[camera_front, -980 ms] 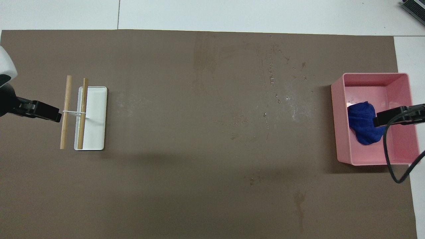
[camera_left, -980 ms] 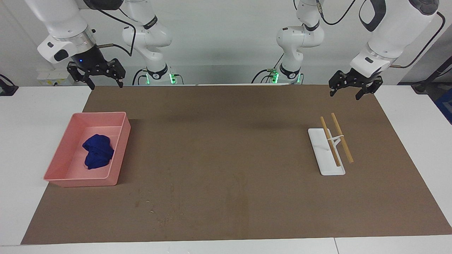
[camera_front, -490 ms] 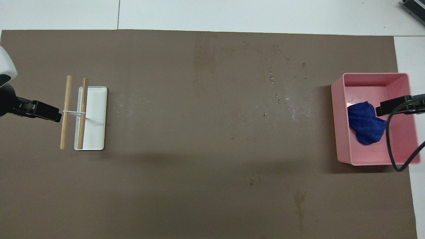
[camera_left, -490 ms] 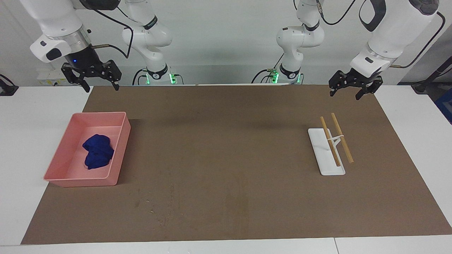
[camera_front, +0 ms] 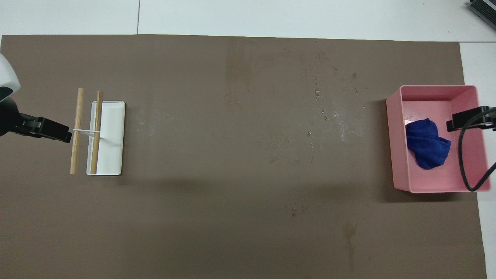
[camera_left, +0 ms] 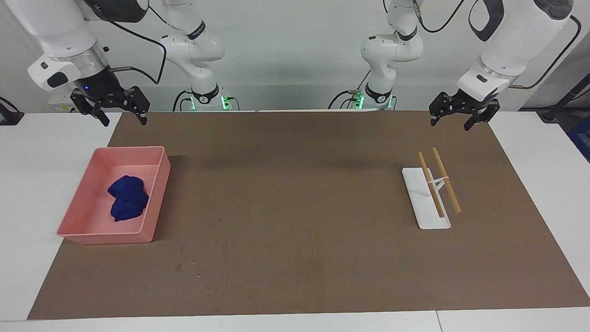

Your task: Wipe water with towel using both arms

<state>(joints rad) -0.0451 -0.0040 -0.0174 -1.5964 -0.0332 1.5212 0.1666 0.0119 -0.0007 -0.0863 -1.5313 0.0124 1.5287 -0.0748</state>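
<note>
The towel is a crumpled dark blue cloth lying in a pink bin toward the right arm's end. The water shows as a thin dark streak with shiny droplets on the brown mat, beside the bin and farther from the robots. My right gripper hangs open and empty high over the bin's outer side; one of its fingers crosses the bin's wall in the overhead view. My left gripper waits open and empty over the mat beside two wooden sticks.
A white tray sits toward the left arm's end with two wooden sticks on a small rack across it. A wide, faint dry stain marks the mat's middle. A black cable hangs over the bin.
My right gripper has drifted toward the right arm's end of the table, uncovering the towel in the overhead view. The left arm has stayed still.
</note>
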